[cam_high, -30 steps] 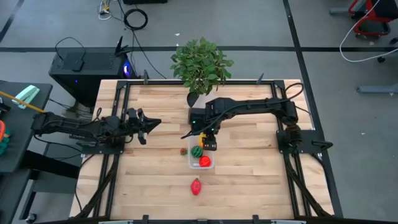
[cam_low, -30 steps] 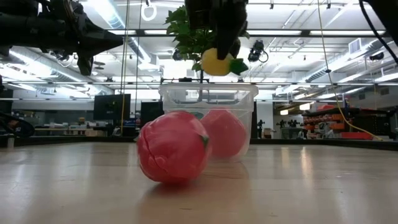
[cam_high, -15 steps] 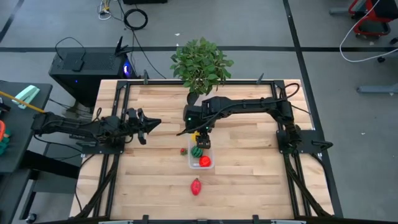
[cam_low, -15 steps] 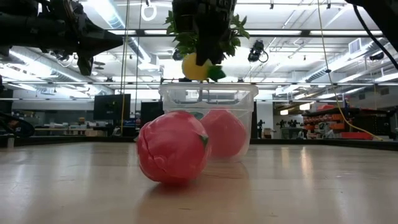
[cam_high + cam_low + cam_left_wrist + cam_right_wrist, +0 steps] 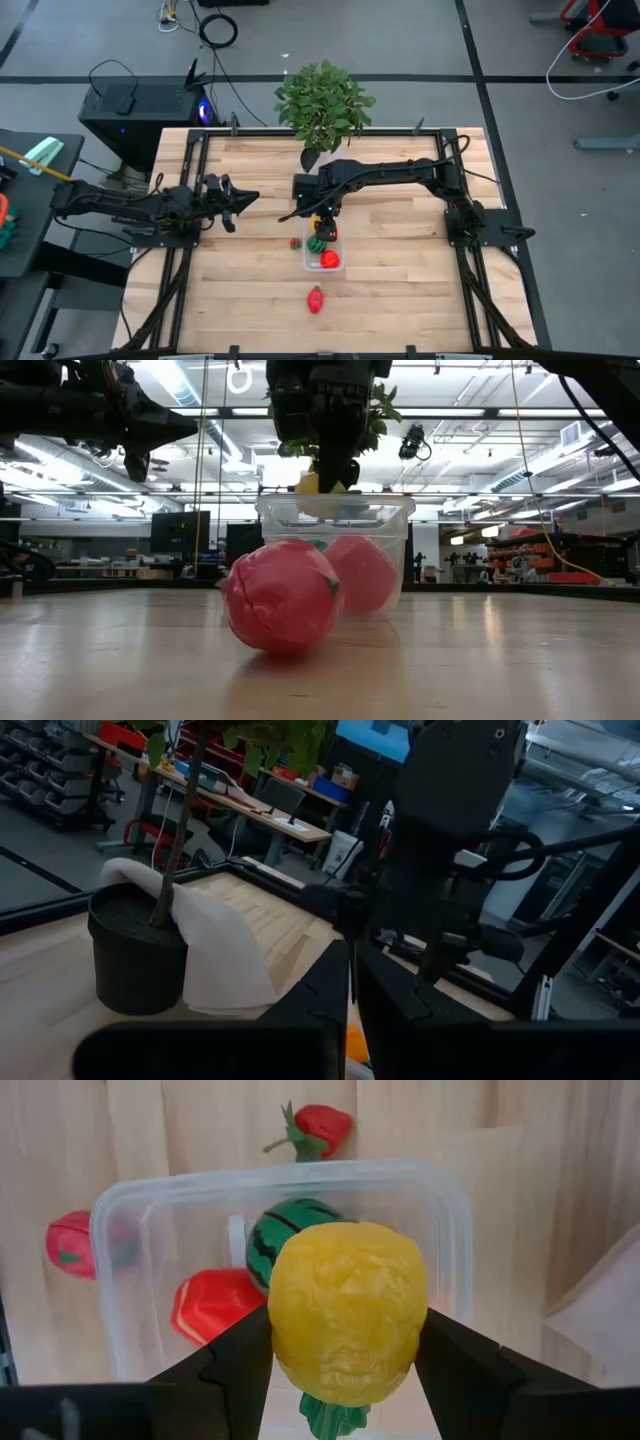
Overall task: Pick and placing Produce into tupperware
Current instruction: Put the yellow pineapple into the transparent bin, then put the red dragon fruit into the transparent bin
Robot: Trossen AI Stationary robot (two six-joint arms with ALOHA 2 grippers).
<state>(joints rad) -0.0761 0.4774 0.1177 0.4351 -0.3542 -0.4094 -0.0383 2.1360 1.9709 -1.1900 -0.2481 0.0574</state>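
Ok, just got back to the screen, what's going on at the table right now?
The right gripper holds a yellow toy fruit just above the clear tub, not yet released. A striped green watermelon and a red piece already lie inside. A strawberry and a pinkish-red fruit sit on the table outside it. The left gripper waits off to the side.

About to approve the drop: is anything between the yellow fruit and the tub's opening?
Nothing visible. The right end effector holds the yellow fruit directly over the open tupperware; a watermelon and red piece lie inside.
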